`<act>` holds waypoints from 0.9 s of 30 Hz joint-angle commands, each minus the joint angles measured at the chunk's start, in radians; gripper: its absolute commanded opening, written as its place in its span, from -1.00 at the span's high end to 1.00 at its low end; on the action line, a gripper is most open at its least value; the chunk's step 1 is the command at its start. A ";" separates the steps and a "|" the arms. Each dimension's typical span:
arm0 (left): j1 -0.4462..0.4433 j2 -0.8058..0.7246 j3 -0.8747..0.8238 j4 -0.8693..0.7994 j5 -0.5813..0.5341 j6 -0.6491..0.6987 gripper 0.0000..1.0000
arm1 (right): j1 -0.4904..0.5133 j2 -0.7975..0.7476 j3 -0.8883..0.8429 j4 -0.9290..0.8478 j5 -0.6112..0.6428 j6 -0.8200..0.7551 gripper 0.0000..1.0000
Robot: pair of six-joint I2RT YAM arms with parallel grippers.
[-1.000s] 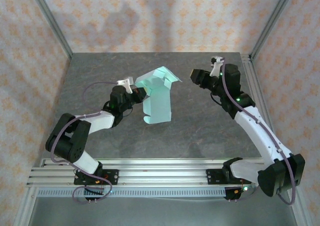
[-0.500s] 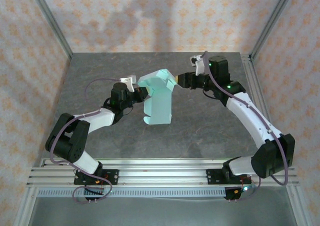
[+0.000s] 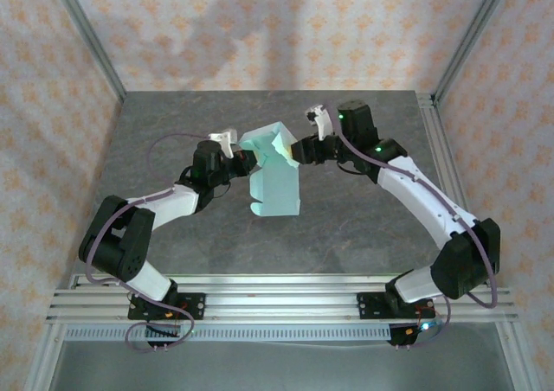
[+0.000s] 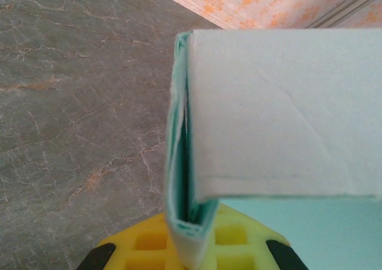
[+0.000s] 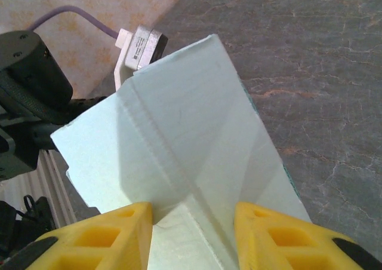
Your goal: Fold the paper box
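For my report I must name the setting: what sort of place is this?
Likely a robotics lab test cell: two arms bolted to an aluminium rail, a stone-look table, enclosed by framed patterned wall panels.

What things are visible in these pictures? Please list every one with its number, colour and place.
paper box: one, pale mint-blue, partly folded, middle of the table, between the two tools
table: one, dark grey marbled, under everything
walls: three, pale with orange pattern, around the table
rails: several, silver, near edge
left arm and right arm: two, white and black, bases at the near edge
left tool: one, yellow fingers, shut on the paper box's left edge
right tool: one, yellow fingers, open, against its upper right flap
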 commanded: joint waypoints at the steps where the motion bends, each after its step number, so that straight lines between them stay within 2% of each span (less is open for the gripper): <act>1: -0.004 -0.007 0.031 0.007 0.038 0.010 1.00 | 0.016 0.015 0.042 -0.024 0.073 -0.052 0.19; 13: -0.006 -0.015 0.033 -0.017 0.041 0.027 1.00 | 0.116 0.074 0.097 -0.080 0.405 -0.129 0.26; 17: -0.005 -0.018 0.031 -0.018 0.041 0.028 1.00 | 0.132 0.089 0.111 -0.075 0.466 -0.119 0.32; 23: -0.006 -0.014 0.028 -0.015 0.040 0.029 1.00 | 0.133 0.098 0.137 -0.076 0.473 -0.063 0.29; 27: -0.006 -0.020 0.025 -0.011 0.041 0.027 1.00 | 0.132 0.104 0.149 -0.096 0.531 -0.084 0.32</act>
